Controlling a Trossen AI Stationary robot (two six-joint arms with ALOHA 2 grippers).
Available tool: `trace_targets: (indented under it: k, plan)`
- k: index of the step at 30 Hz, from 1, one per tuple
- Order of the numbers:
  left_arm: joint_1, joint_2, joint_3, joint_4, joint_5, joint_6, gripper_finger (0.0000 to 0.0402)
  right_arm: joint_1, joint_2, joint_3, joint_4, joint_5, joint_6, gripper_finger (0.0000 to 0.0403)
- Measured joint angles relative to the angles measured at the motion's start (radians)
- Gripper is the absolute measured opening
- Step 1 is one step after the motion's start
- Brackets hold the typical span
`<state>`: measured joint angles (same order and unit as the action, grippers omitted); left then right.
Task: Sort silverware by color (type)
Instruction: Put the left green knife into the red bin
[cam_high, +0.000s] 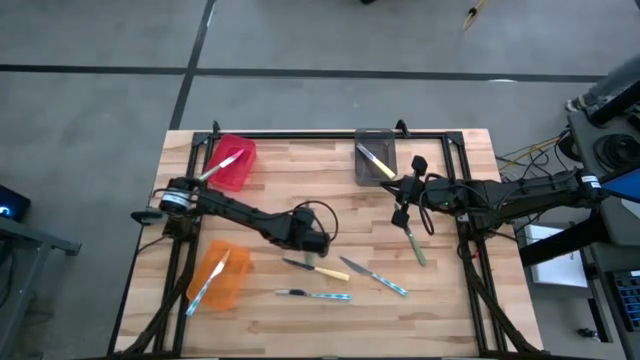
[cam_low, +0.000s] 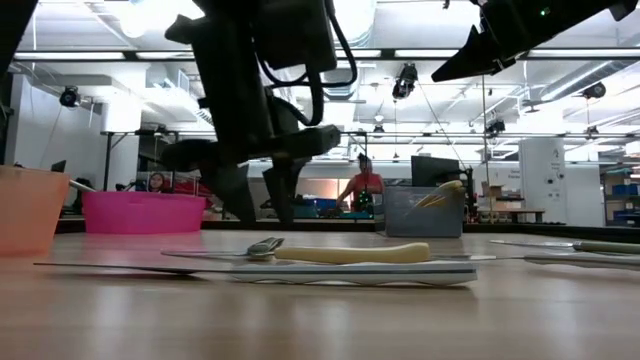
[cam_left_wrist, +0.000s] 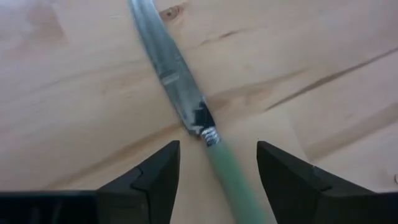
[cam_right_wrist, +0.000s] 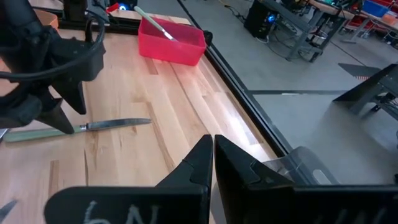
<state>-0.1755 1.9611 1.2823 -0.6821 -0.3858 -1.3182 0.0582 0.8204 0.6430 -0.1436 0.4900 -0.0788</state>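
While my left gripper (cam_left_wrist: 217, 171) hangs low over the middle of the tabletop (cam_high: 300, 170), its two dark fingers (cam_left_wrist: 158, 174) stand spread wide on either side of a green-handled knife (cam_left_wrist: 186, 112), touching neither side of it; that knife lies flat on the wood, its silver blade running away from me past the fingertips; in the high view my left gripper (cam_high: 318, 243) hides it; just beyond, toward the front edge, lie a yellow-handled knife (cam_high: 315, 269), a light-blue-handled knife (cam_high: 375, 276) and another light-blue one (cam_high: 313, 294), all loose on the wood and near one another; at the front left stands the orange bin (cam_high: 222, 277) with a light-blue-handled knife leaning in it, and at the back left the red bin (cam_high: 232, 163) holds one knife; my right gripper (cam_high: 400, 214) waits above the right half of the tabletop, its fingers (cam_right_wrist: 205, 165) pressed together on nothing; close under it a second green-handled knife (cam_high: 414, 245) lies on the wood, and behind it the grey bin (cam_high: 376, 158) holds a yellow-handled knife; in the low view, people show far off in the room behind.
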Motion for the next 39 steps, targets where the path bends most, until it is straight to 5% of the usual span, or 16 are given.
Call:
trace_targets:
  k: [15, 30, 39]
  plan:
    - [0.002, 0.056, 0.000, 0.020, -0.028, -0.027, 0.0153, 0.000, 0.000, 0.000, 0.000, 0.000, -0.001, 0.0009]
    - [0.005, 0.057, 0.000, -0.013, -0.064, -0.037, 0.0016, 0.000, 0.000, 0.000, 0.000, 0.000, -0.001, 0.0009]
    - [0.006, 0.039, -0.001, -0.020, -0.052, -0.005, 0.0004, 0.000, 0.000, 0.000, 0.000, 0.000, -0.001, 0.0009]
